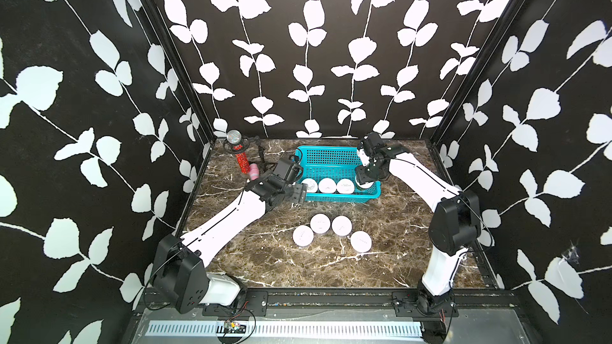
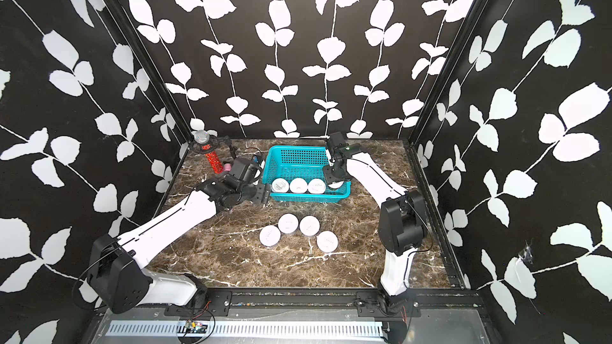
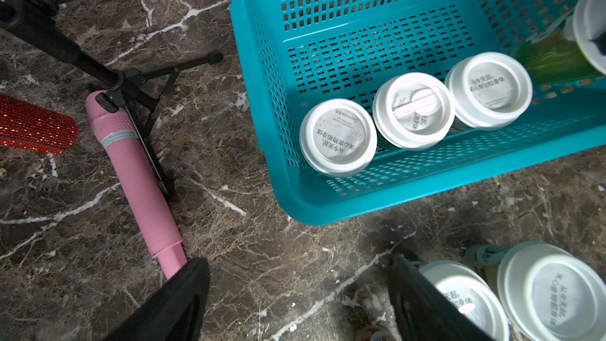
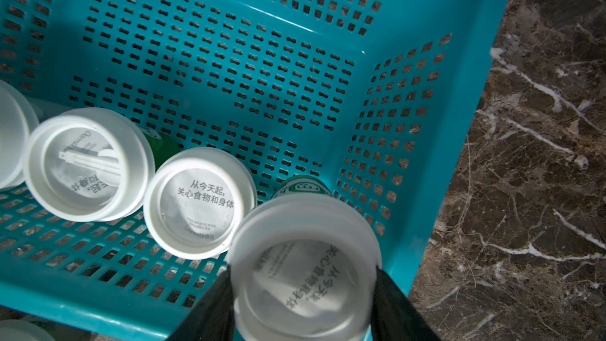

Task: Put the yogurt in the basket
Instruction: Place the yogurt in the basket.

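Note:
The turquoise basket (image 1: 341, 197) (image 2: 298, 153) stands at the back middle of the marble table. Three yogurt cups (image 1: 327, 185) (image 3: 413, 111) with white lids line its near wall. My right gripper (image 1: 364, 180) (image 4: 303, 290) is shut on a fourth yogurt cup (image 4: 305, 273), upright inside the basket's near right corner. Its black fingers (image 4: 210, 306) press the cup's two sides. Several more yogurt cups (image 1: 321, 224) (image 2: 288, 223) stand grouped on the table in front of the basket. My left gripper (image 1: 299, 193) (image 3: 296, 267) hangs open and empty outside the basket's near left corner.
A red glitter microphone (image 1: 243, 160) with a silver head, a pink slim microphone (image 1: 254, 172) (image 3: 137, 172) and a black tripod stand (image 3: 131, 83) lie at the back left. Patterned walls close in the table on three sides.

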